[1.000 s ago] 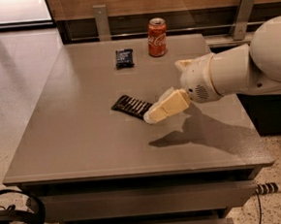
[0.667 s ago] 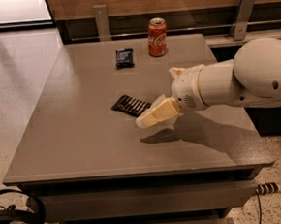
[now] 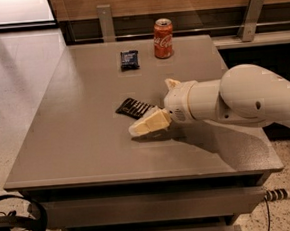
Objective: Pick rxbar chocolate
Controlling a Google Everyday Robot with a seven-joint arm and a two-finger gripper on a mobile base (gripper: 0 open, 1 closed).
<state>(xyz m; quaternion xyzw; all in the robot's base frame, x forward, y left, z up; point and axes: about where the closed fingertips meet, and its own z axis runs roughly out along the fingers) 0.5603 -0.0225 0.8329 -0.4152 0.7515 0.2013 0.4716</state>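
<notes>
rxbar chocolate (image 3: 133,107): long flat black wrapper, rows of white lettering too small to read. It lies flat and angled near the middle of the desk (image 3: 77,143).
The gripper (image 3: 141,128), cream plastic and wedge-shaped, sits low just beside the bar's near right end and covers that corner. Can't tell if they touch, but the gripper is spread.
Behind it comes the arm (image 3: 254,96), a smooth white rounded shell reaching in from the right.
Small squarish dark blue packet (image 3: 129,59) lies flat further back, well apart from the bar.
Red Coca-Cola can (image 3: 163,38), white script, stands upright near the back edge, right of the packet.
The desk top is matte grey with square corners.
Wood panel wall with two metal brackets (image 3: 251,14) is behind, and black cables (image 3: 18,223) are on the speckled floor at lower left.
</notes>
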